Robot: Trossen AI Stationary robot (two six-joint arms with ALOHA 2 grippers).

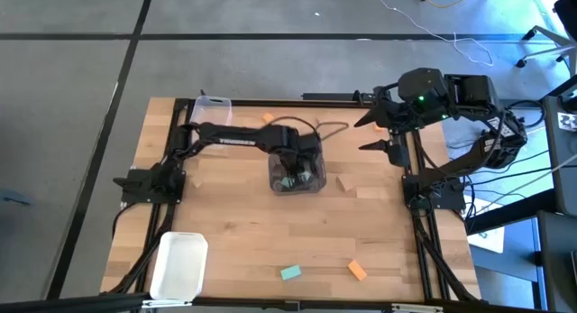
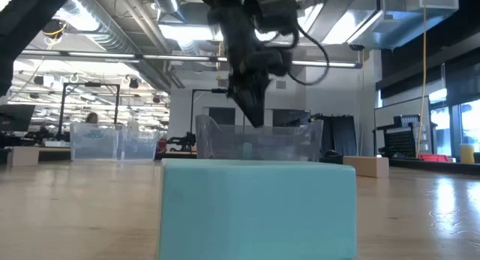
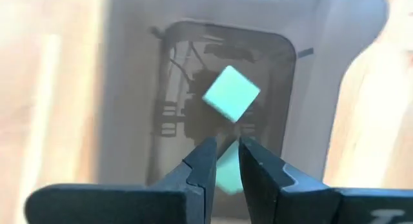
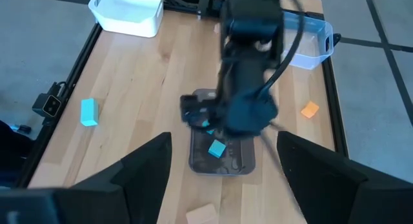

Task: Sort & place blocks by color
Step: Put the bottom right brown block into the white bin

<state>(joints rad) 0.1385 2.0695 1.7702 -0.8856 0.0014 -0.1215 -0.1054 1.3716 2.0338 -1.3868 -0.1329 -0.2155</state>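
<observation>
My left claw (image 3: 223,146) hangs over grey bin (image 1: 315,180) mid-worktop, fingers slightly parted, pinching nothing; teal blocks (image 3: 231,93) lie inside. My right claw (image 1: 379,133) spread wide at far right edge. Light wood worktop (image 1: 252,232); grey floor around.

The dark left arm reaches from the left edge of the surface toward its middle, wrist bent down so the left hand (image 3: 222,161) points straight down, its two dark fingers (image 3: 201,164) a narrow gap apart. The dark right arm is folded back over the far right corner of the surface, the right hand (image 1: 382,133) raised with fingers spread wide
</observation>
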